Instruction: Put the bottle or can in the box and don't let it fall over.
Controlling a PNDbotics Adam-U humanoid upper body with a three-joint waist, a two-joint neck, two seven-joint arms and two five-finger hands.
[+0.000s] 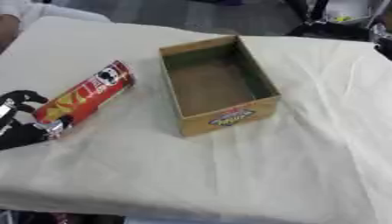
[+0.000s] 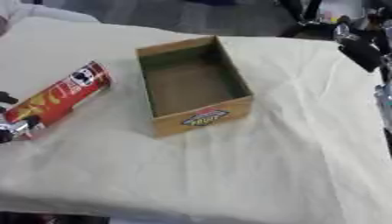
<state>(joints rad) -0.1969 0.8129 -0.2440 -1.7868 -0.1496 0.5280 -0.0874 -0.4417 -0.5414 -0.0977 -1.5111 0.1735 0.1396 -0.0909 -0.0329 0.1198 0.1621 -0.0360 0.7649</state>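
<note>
At the near left edge: left hand (image 1: 19, 120), fingers curled around the can's lower end | red can (image 1: 85, 97) lying tilted on the cloth (image 1: 253, 170), left of the open box (image 1: 218, 85) | right hand (image 2: 360, 50) far right, fingers unclear.

We are curling our left hand (image 1: 19, 118) around a red can (image 1: 84, 97) lying on the cloth (image 1: 229, 175). An open cardboard box (image 1: 222, 118) is sitting just beside it.

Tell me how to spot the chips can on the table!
Find the open brown cardboard box in the middle of the cream cloth-covered table. To its left, a long red tube-shaped can with white lettering lies on its side, its near end in the fingers of the robot's black left hand. It is the only red, round thing there.
</note>
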